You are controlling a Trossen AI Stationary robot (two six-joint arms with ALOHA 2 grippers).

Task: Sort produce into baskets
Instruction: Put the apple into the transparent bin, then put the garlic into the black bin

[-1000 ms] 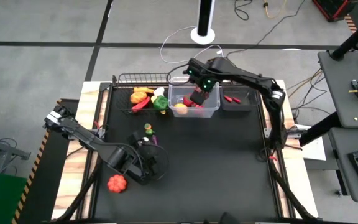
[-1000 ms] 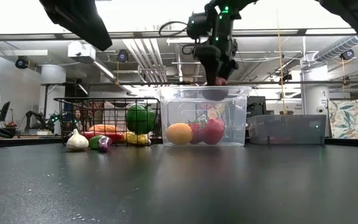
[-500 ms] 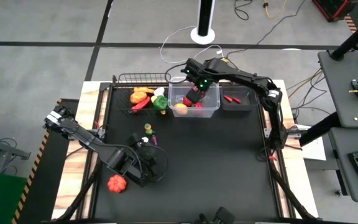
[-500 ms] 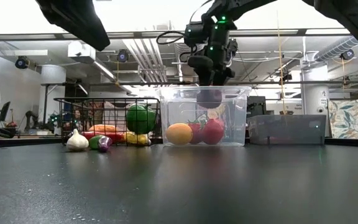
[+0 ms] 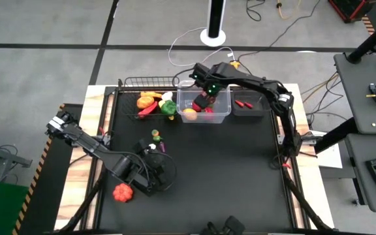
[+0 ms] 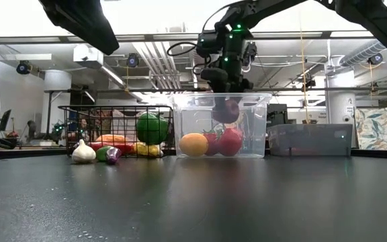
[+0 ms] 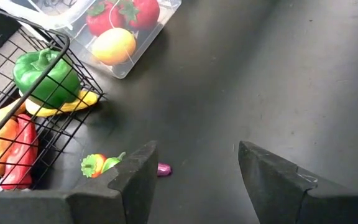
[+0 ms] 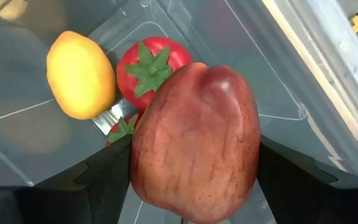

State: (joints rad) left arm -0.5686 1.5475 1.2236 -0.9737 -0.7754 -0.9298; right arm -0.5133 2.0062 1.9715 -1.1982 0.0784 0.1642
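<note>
- Left gripper point(image 7: 194, 165): jaws spread, holding nothing, well above the table near the pumpkin point(image 5: 122, 192); risk slight.
- Right gripper point(image 6: 226, 84): pinching a dark red apple point(image 8: 194, 143) above the clear bin point(image 5: 221, 115); a slip could bounce it off the tomatoes point(image 8: 149, 67); the wrist and low views show the grip.

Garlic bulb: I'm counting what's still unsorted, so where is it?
In the low view, the garlic bulb sits on the table, outside the wire basket's near left corner, beside a small green-and-purple vegetable.
</note>
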